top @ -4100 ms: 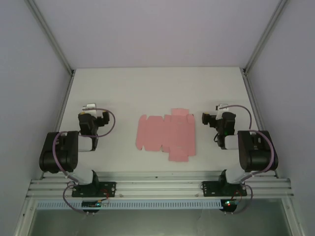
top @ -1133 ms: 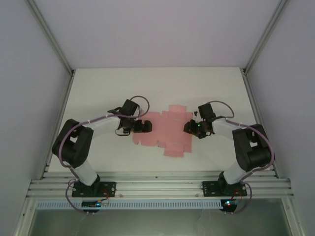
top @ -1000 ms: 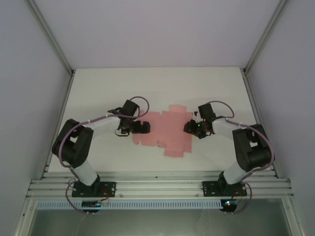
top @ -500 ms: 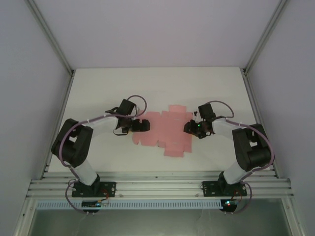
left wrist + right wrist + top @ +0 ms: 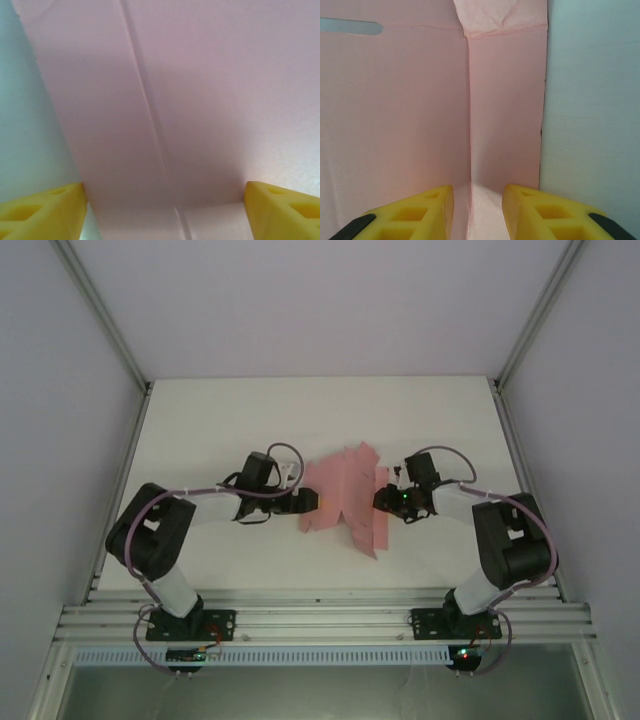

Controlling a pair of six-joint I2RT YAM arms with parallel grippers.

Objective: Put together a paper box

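Note:
The paper box is a salmon-pink die-cut card sheet (image 5: pixel 340 490) at the table's middle, with its left part lifted and tilted off the surface. My left gripper (image 5: pixel 308 502) sits at the sheet's left edge. Its yellow fingers (image 5: pixel 40 212) stand wide apart and open, and the creased sheet (image 5: pixel 200 100) rises across the gap in front of them. My right gripper (image 5: pixel 381 500) rests at the sheet's right edge. Its jaws are narrowly open over a creased side panel (image 5: pixel 505 110), with yellow fingertips (image 5: pixel 415 212) on either side of the crease.
The white table (image 5: pixel 220 420) stretches behind and to both sides of the sheet, with bare surface to the right of the panel (image 5: pixel 590 100). Metal frame posts (image 5: pixel 100 310) and grey walls enclose it. An aluminium rail (image 5: pixel 320 618) carries the arm bases at the near edge.
The left gripper has moved rightward over the sheet's left edge. The sheet's left part has lifted from flat and tilted toward the right. The right gripper has moved leftward and down to the sheet's right edge.

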